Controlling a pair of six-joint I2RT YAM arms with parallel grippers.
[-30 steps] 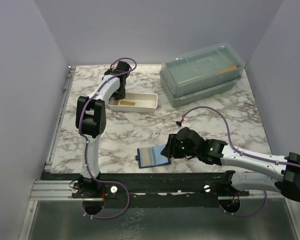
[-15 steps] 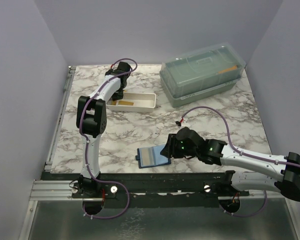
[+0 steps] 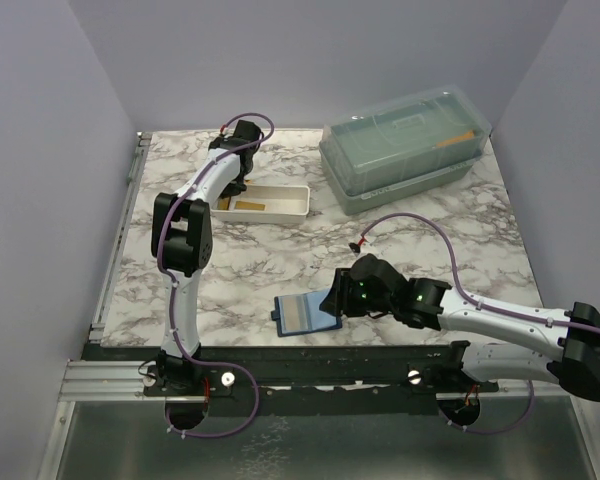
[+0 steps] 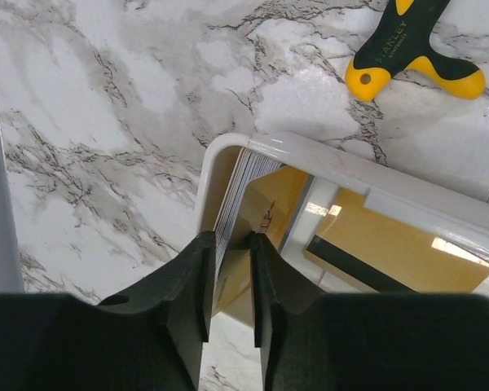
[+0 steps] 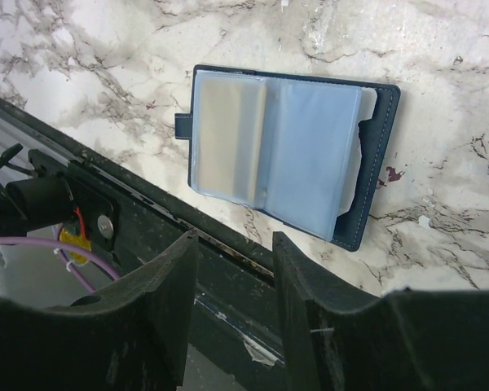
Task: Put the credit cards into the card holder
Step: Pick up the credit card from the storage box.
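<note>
Several orange-yellow credit cards (image 4: 269, 199) stand on edge at the end of a white tray (image 4: 310, 151). My left gripper (image 4: 231, 238) is still closing around them, not yet gripping the stack. Another credit card (image 4: 395, 248) with a dark stripe lies flat in the tray. From above, the left gripper (image 3: 233, 186) sits at the left end of the tray (image 3: 292, 200). The navy card holder (image 5: 285, 151) lies open near the table's front edge, its pale blue pockets up. My right gripper (image 5: 235, 238) hovers open just in front of it, holding nothing; from above it (image 3: 337, 299) is beside the card holder (image 3: 303, 314).
A large translucent green lidded box (image 3: 405, 145) stands at the back right. A yellow-and-black screwdriver handle (image 4: 407, 49) lies on the marble beyond the tray. A dark rail (image 5: 147, 220) runs along the table's front edge under the right gripper.
The left gripper's jaws have narrowed around the upright cards in the tray. The right arm and the card holder have stayed put.
</note>
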